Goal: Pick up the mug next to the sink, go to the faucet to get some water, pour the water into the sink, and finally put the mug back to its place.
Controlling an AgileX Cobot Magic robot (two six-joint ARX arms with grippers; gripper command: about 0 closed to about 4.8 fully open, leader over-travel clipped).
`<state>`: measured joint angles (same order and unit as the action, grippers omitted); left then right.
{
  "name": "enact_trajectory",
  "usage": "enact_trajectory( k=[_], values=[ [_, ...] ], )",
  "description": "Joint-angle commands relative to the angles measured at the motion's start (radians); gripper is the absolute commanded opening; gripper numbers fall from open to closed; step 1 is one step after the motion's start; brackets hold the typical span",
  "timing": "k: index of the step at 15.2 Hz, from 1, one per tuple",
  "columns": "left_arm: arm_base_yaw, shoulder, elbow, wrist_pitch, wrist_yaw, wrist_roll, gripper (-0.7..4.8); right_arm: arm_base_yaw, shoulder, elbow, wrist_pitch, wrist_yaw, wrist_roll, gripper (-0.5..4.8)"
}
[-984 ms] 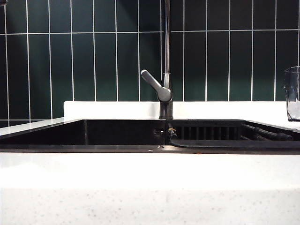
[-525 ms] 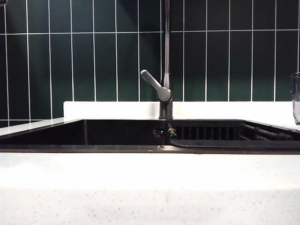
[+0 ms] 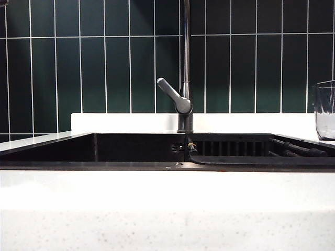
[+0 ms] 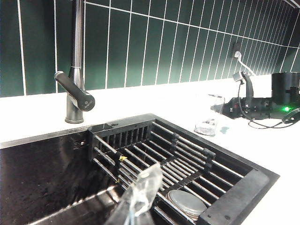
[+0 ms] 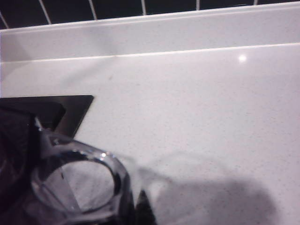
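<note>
The mug (image 3: 325, 110), clear and upright, is at the far right of the exterior view, over the white counter beside the sink (image 3: 131, 149). In the right wrist view its rim (image 5: 77, 180) lies against my right gripper (image 5: 136, 208), whose dark fingers are pinched shut on the mug's wall. The left wrist view shows the mug (image 4: 209, 115) low over the counter with the right gripper (image 4: 224, 108) at its side. The faucet (image 3: 184, 78) rises behind the sink's middle, lever slanting left. My left gripper (image 4: 140, 194), wrapped in clear film, hangs shut and empty over the sink's drainer.
A ribbed black drainer rack (image 4: 154, 154) with a round metal plug (image 4: 187, 202) fills the sink's right part. My black right arm, with a green light (image 4: 286, 93) and cables, is over the counter beyond the mug. The dark green tiled wall (image 3: 104, 63) backs the counter.
The mug swung right, almost out of the exterior view, then came back left; it is now upright and slightly lower than a second ago. Left arm unmoved.
</note>
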<state>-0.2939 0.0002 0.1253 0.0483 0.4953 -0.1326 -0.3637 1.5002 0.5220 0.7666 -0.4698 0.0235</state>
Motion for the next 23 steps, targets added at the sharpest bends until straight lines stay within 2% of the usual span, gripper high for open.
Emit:
enact_trajectory(
  k=[1, 23],
  values=[
    [0.000, 0.000, 0.002, 0.013, 0.007, -0.006, -0.06, -0.002, -0.002, 0.005, 0.037, 0.001, -0.007, -0.06],
    [0.000, 0.000, 0.002, 0.013, 0.023, -0.006, -0.06, -0.001, 0.072, 0.005, 0.068, 0.000, -0.027, 0.04]
  ],
)
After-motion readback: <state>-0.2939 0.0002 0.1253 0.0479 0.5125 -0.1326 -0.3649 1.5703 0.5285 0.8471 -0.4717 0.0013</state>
